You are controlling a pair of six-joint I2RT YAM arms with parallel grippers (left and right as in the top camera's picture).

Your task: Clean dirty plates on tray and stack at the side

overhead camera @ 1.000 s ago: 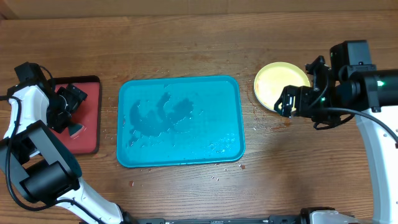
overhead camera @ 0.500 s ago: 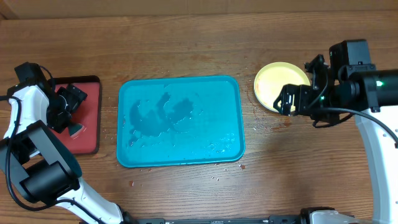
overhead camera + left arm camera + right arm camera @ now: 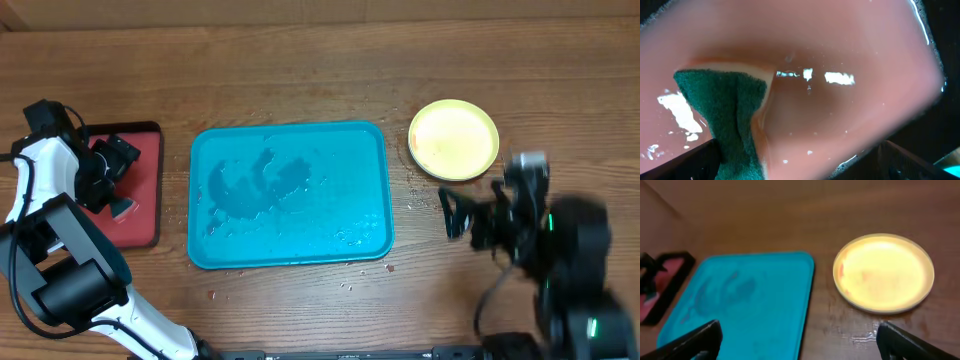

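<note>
So the yellow-green plate [image 3: 453,140] is sitting flat on the wooden tabletop [image 3: 300,60], just off the far right corner of the teal tray [image 3: 290,240], close to it but not touching. From the right wrist view the plate [image 3: 883,272] has a faint orange smudge on its left rim and otherwise looks pretty clean. Can't tell whether anything is stacked under it.

The teal tray has no plates on it, just wet patches [image 3: 250,185] across its left half, plus a few droplets on the wood along its near edge.

The right tool [image 3: 448,215] is blurry from overhead. It hangs over bare tabletop nearer the camera than the plate, apart from it. In its own camera the fingers [image 3: 695,340] are spread wide with nothing between them, so it's released.

The left tool [image 3: 122,180] is over the small black-rimmed red tray [image 3: 140,235] left of the teal one. Its wrist cam shows a green-and-yellow sponge [image 3: 725,115] lying on the wet red surface. The fingers [image 3: 920,160] sit far apart at the bottom corners, one just beside the sponge, not squeezing it.
</note>
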